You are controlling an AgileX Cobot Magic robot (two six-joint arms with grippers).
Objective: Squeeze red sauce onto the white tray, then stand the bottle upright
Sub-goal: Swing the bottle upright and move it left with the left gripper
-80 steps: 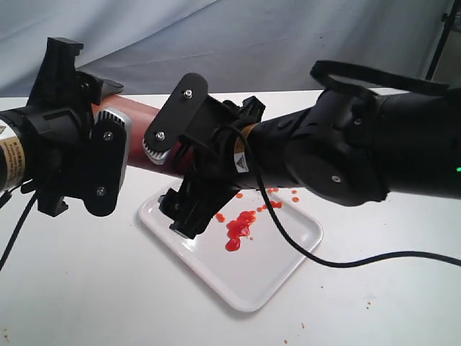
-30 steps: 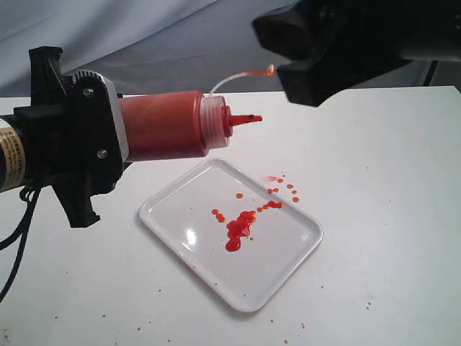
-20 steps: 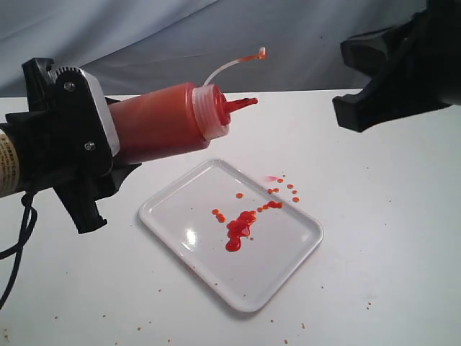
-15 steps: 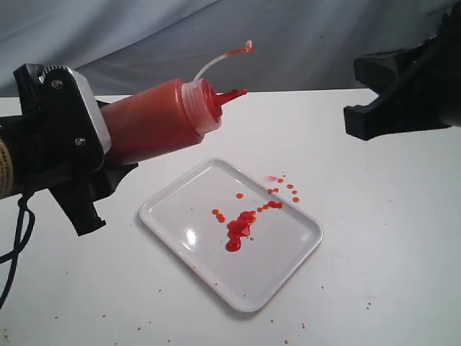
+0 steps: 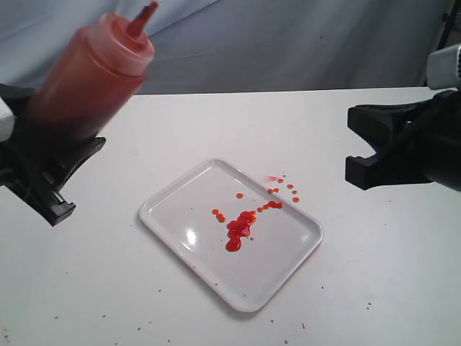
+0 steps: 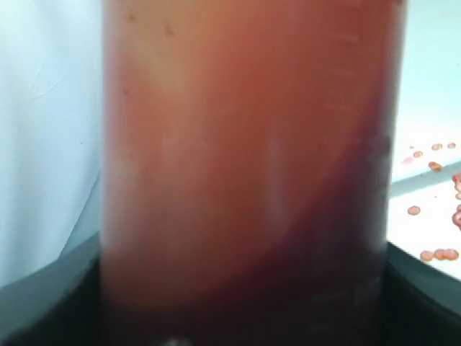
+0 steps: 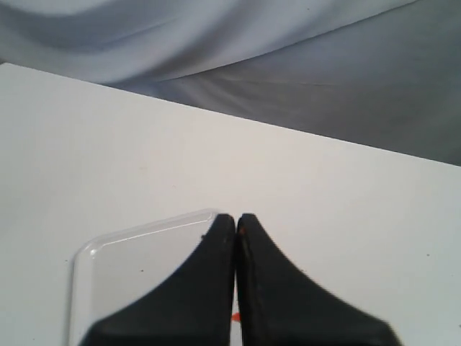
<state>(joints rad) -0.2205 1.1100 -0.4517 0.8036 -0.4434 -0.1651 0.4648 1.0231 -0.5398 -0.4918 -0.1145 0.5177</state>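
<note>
The bottle (image 5: 86, 79) of dark red sauce is held in the air at the far left, tilted, with its red nozzle (image 5: 146, 13) pointing up and to the right. My left gripper (image 5: 54, 155) is shut on the bottle's lower part. In the left wrist view the bottle (image 6: 245, 158) fills the picture. The white tray (image 5: 288, 277) lies flat mid-table, with a blob of red sauce (image 5: 238, 229) and small drops (image 5: 277, 204) on it. My right gripper (image 5: 360, 148) hovers to the right of the tray. Its black fingers are pressed together, with nothing between them (image 7: 235, 220).
A few red drops (image 5: 294, 193) lie on the white table just past the tray's far rim. Small crumbs speckle the table near its front edge (image 5: 216, 328). A blue-grey cloth backdrop (image 5: 288, 43) hangs behind the table.
My left gripper swung the bottle from nearly level over the tray to steeply nozzle-up at the left. My right gripper drew off to the right, rose and shut.
</note>
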